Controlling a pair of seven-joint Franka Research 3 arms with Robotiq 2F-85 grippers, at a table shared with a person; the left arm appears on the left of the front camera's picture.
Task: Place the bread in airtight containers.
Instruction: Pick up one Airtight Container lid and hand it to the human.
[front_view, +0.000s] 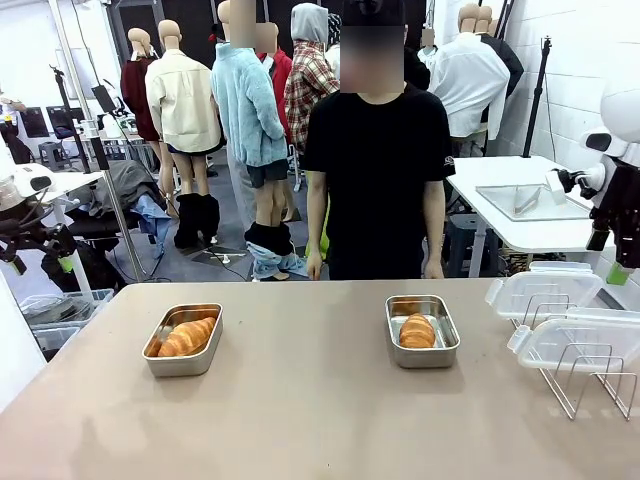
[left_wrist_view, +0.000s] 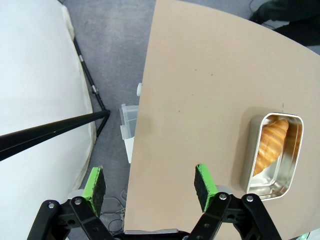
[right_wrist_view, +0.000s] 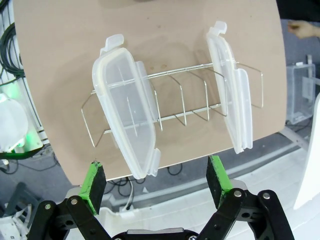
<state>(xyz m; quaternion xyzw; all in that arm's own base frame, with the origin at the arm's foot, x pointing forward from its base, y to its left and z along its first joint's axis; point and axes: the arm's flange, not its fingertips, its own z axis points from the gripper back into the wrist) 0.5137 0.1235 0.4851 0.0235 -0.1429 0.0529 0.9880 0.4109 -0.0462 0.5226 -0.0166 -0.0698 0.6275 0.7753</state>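
High above the wire rack (right_wrist_view: 182, 116), your right gripper (right_wrist_view: 156, 172) hangs wide open and empty, nearer the upright lids (right_wrist_view: 125, 107) than the left gripper (left_wrist_view: 150, 182), also open and empty. Left of the rack, both containers (front_view: 183, 363) on the desk (front_view: 320, 420) already hold bread (front_view: 188, 337), lidless.

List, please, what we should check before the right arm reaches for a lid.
1. Left roll inside left tin: ok.
2. Right roll inside right tin: ok.
3. Lids standing in rack, free to grasp: ok.
4. Right gripper open: ok.
5. Left gripper open: ok.
6. Person's hands off the table: ok.
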